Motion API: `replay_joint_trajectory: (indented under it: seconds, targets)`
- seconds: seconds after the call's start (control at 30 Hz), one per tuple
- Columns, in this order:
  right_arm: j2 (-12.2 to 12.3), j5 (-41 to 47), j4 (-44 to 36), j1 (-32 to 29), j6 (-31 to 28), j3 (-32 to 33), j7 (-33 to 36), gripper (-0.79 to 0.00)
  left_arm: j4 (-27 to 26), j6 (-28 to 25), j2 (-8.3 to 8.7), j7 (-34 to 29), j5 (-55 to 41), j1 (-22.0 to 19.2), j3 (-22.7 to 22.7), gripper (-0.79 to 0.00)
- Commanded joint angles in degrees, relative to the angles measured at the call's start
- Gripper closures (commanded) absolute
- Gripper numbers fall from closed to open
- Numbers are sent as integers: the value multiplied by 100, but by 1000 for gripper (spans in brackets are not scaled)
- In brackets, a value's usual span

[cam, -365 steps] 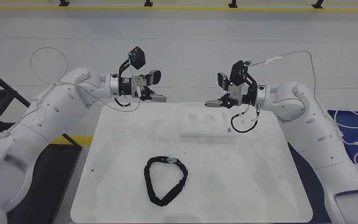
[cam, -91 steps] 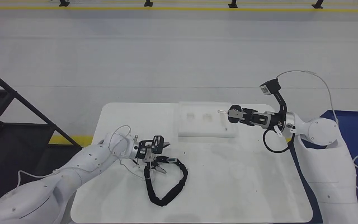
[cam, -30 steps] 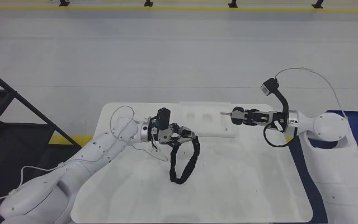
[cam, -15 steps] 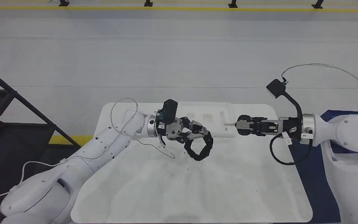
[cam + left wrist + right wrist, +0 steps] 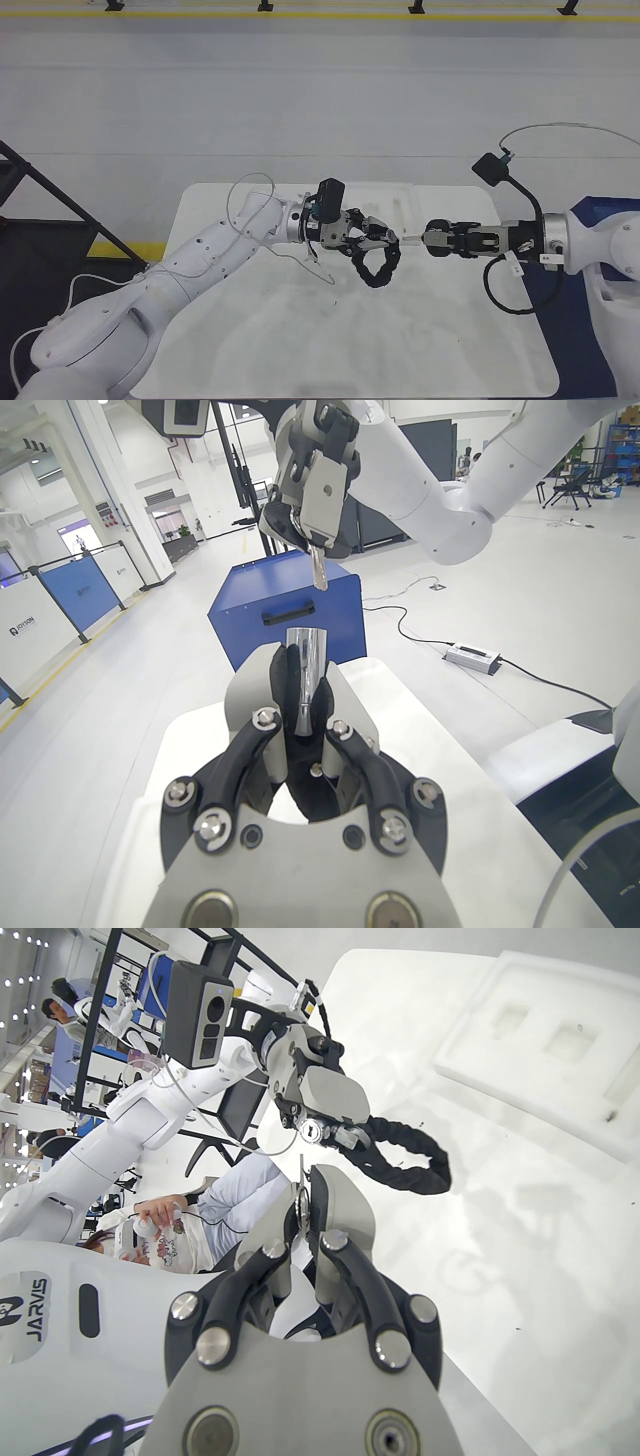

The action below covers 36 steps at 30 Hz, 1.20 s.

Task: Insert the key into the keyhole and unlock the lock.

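My left gripper (image 5: 372,238) (image 5: 300,672) is shut on the lock's chrome cylinder (image 5: 306,680), held above the table's middle. The black fabric-covered chain (image 5: 380,264) (image 5: 405,1163) hangs below it in a loop. The keyhole (image 5: 311,1130) faces my right gripper. My right gripper (image 5: 432,238) (image 5: 300,1205) is shut on the key (image 5: 318,567) (image 5: 302,1178), whose blade points at the cylinder's end. A short gap separates the key tip (image 5: 406,237) from the lock.
A white foam tray (image 5: 385,212) (image 5: 545,1053) with shallow pockets lies at the back of the white table (image 5: 300,340). Beyond the table stand a blue cabinet (image 5: 290,610) and a black frame (image 5: 40,190).
My left arm has carried the lock rightward and a little nearer the key since half a second ago. The right gripper shifted slightly, and the gap between key and lock has narrowed.
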Motion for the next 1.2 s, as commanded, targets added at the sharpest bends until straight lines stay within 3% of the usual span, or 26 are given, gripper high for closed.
replay_joint_trajectory:
  seconds: [0.0, 0.27, 0.37, 0.6, 0.8, 1.17]
  targets:
    - [0, 1, 0, 0, -1, 0, 0, 0, 0, -1, 0, -1, -1, 0, 0, 0]
    - [0, 1, 0, 0, -1, 0, 0, 0, 0, -1, 0, -1, -1, 0, 0, 0]
    - [2, -57, -44, -48, -18, -29, -106, 0, 14, 21, 5, -325, -189, 195, -36, 0]
    - [111, -955, -704, -13, 756, -145, 10, 0, -230, 330, 1, -937, -306, 333, -316, 0]
    - [246, -1417, -998, -81, 960, -366, -70, 0, -466, 714, 10, -744, 227, 449, -476, 0]
    - [548, -1517, -1261, -53, 1134, -529, -244, 0, -576, 951, -9, -344, 1246, 470, -566, 0]
